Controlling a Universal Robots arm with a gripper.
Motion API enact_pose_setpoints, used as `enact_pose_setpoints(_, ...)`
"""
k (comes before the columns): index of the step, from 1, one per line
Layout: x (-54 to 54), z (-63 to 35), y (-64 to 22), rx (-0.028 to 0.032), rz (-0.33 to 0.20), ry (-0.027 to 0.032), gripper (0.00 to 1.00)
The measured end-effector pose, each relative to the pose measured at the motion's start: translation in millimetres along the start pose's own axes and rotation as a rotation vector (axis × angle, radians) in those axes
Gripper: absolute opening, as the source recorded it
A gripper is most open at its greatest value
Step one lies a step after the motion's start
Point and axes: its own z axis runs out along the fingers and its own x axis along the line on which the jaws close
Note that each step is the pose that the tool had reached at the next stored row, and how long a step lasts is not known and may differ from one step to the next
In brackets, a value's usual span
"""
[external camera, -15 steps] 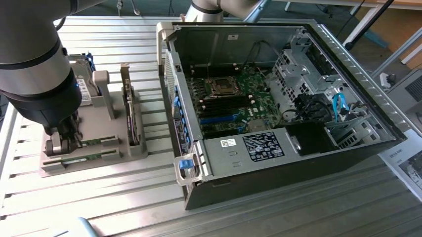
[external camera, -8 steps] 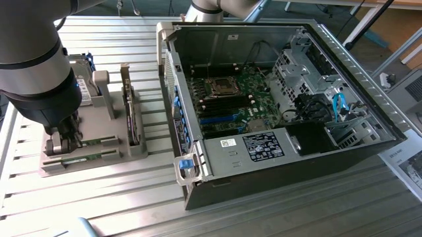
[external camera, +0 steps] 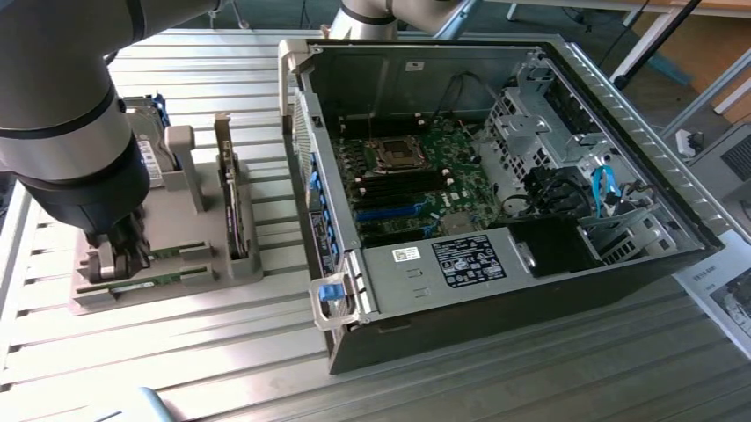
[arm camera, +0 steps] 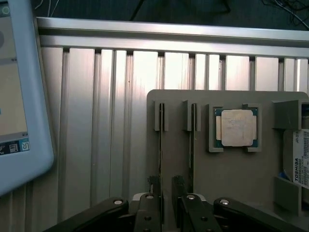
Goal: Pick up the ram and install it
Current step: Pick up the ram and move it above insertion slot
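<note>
Straddling the ram, the fingers stand apart, one each side.

The ram stands in the tray, 2nd stick just beside.

A ribbed silver aluminium tabletop gleams under bright light; beyond it, a dark slanted metal pole crosses an orange-brown surface.

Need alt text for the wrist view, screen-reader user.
The open tool straddles one edge-on ram stick standing in a gray holder. A second stick stands alongside, then a square processor chip in its recess, all on a slatted aluminium table.
</note>
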Motion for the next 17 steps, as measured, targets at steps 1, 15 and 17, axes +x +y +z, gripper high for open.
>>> enact_pose_setpoints(1,0.1,1.3,0.0,0.0,0.0,0.0,0.24)
enact_pose_setpoints(15,2.0,16.4,-0.7,-0.0001,0.0,0.0001,0.24)
enact_pose_setpoints(17,2.0,16.4,-0.7,-0.0001,0.0,0.0001,0.24)
